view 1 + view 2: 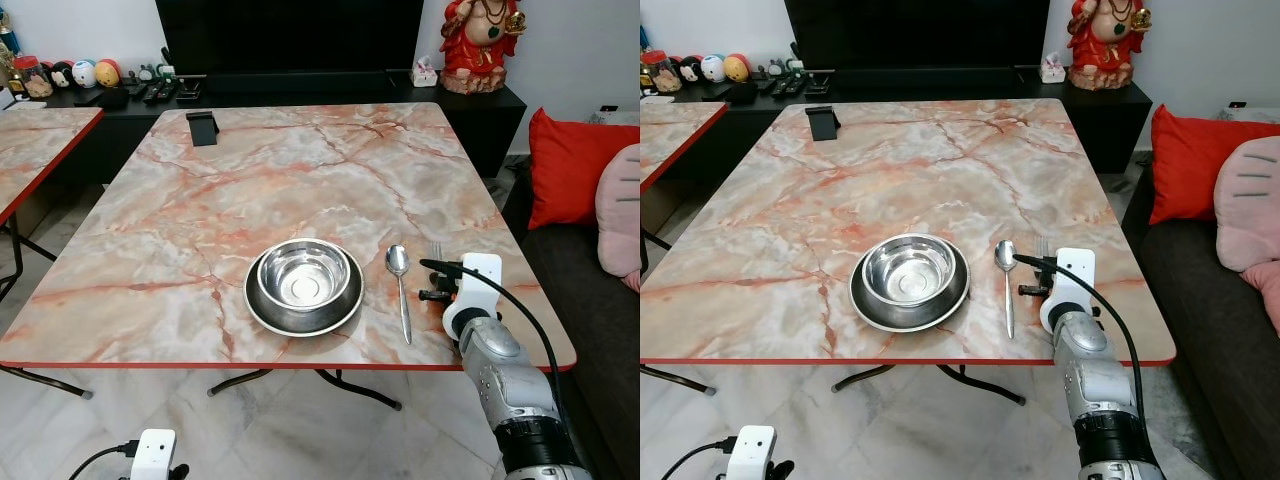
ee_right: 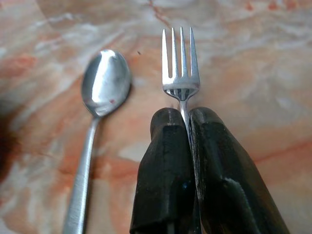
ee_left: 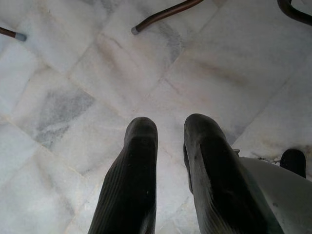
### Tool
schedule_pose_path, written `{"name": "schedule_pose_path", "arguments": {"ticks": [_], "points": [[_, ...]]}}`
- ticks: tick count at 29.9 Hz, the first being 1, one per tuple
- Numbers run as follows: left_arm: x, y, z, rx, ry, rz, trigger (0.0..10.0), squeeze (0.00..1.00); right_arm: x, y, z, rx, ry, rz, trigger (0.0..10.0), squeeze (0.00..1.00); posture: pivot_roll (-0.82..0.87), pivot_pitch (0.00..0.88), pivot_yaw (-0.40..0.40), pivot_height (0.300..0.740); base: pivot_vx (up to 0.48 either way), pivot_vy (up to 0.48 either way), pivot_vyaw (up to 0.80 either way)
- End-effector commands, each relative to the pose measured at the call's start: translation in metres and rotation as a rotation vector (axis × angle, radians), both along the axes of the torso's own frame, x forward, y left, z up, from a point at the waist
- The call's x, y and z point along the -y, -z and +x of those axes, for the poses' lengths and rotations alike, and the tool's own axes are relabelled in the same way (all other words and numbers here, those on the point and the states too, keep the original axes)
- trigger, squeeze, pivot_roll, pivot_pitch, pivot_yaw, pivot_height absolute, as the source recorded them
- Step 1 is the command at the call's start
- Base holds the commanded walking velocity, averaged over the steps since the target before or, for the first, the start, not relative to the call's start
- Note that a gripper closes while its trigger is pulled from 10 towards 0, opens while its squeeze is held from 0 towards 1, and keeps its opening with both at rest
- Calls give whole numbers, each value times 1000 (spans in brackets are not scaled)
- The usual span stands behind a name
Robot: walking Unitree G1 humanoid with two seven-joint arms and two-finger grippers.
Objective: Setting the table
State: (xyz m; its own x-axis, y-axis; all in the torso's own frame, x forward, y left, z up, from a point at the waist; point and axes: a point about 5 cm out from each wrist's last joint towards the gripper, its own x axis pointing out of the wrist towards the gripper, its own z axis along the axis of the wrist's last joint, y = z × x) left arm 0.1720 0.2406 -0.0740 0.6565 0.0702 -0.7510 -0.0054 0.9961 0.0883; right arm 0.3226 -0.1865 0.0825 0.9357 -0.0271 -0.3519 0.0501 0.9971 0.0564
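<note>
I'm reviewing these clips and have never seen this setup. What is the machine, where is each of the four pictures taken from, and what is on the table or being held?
This is a robot with two silver arms, each ending in a claw of two black fingers. The two wide pictures come from the camera pair on its head, looking down at a marble-patterned table. On it sit a steel bowl inside a steel plate, with a spoon lying to the right. The close-ups come from cameras on each wrist. The right claw is shut on a fork, held beside the spoon near the table's right edge. The left claw hangs idle over the tiled floor, fingers apart.
</note>
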Motion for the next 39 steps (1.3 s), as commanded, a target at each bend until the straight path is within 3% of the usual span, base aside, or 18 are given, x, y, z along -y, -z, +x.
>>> {"name": "schedule_pose_path", "arguments": {"ticks": [1,27,29,39], "points": [[-6,2,-7,-24,-11,6,10000,0,-1,-3,4,2,6,2,10000,0,9,0,31,724,0,0,0],[-7,0,-6,-9,0,6,10000,0,-7,-3,10,72,-7,5,10000,0,22,0,31,724,0,0,0],[-7,0,-6,-10,0,6,10000,0,-4,-6,12,110,-7,-39,10000,0,21,0,33,724,0,0,0],[-6,1,-7,-14,-2,6,10000,0,3,-8,19,160,18,-56,10000,0,28,0,36,724,0,0,0]]}}
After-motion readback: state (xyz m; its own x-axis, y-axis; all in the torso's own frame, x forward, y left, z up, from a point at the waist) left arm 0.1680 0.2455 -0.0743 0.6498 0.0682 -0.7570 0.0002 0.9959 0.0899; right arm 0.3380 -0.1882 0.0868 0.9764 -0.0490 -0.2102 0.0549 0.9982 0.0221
